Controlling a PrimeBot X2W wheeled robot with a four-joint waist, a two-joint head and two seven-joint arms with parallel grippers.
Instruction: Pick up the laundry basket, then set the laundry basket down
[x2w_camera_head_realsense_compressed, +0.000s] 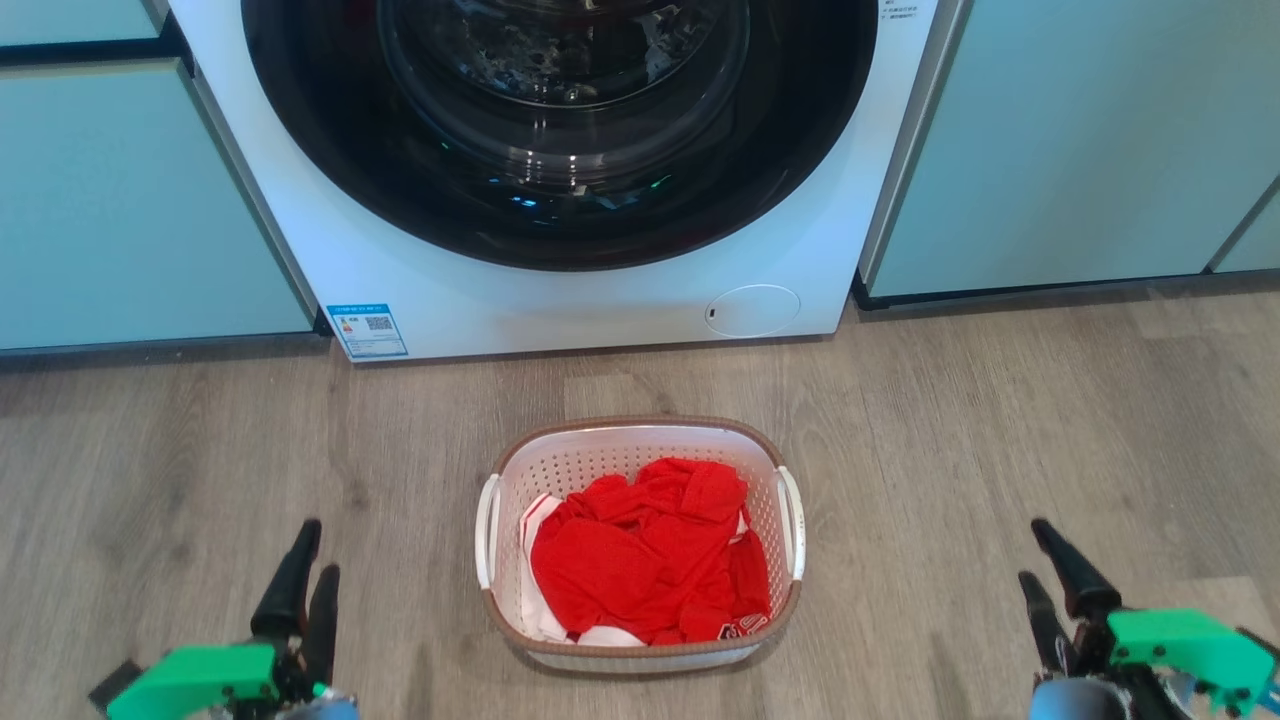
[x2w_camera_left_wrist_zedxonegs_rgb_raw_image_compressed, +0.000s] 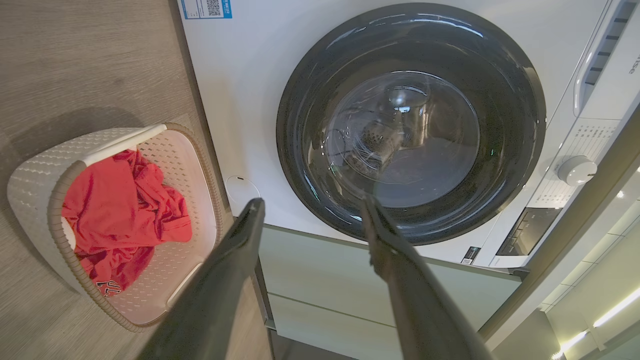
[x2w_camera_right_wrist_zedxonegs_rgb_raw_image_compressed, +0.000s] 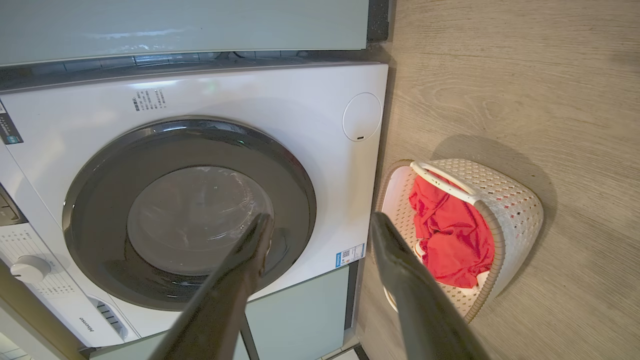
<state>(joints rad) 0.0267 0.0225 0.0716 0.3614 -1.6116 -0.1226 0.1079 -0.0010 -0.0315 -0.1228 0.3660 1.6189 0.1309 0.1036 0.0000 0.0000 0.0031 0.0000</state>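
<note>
Laundry basket: the laundry basket (x2w_camera_head_realsense_compressed: 620, 425) is set upright on the wooden floor (x2w_camera_head_realsense_compressed: 200, 450) in front of the washing machine (x2w_camera_head_realsense_compressed: 600, 300), below its round door (x2w_camera_head_realsense_compressed: 560, 225). It is kept a short way off the machine's base and does not touch it.
Basket contents: red clothing (x2w_camera_head_realsense_compressed: 640, 550) with a few white parts is heaped inside, below the brown rim.
Basket handles: the left handle (x2w_camera_head_realsense_compressed: 487, 530) and the right handle (x2w_camera_head_realsense_compressed: 793, 520) are left free; no finger is laid on either.
Left gripper: the left gripper (x2w_camera_head_realsense_compressed: 318, 550) is held in front of the washing machine, farther from it than the basket's far rim, on the side of the machine's blue sticker (x2w_camera_head_realsense_compressed: 368, 330). Its fingers are spread apart and nothing is grasped.
Right gripper: the right gripper (x2w_camera_head_realsense_compressed: 1033, 552) is held likewise, on the side of the machine's round cover (x2w_camera_head_realsense_compressed: 752, 310). Its fingers are released, with nothing between them.
Cabinets: pale green cabinet fronts (x2w_camera_head_realsense_compressed: 130, 200) are set on both sides of the washing machine.
</note>
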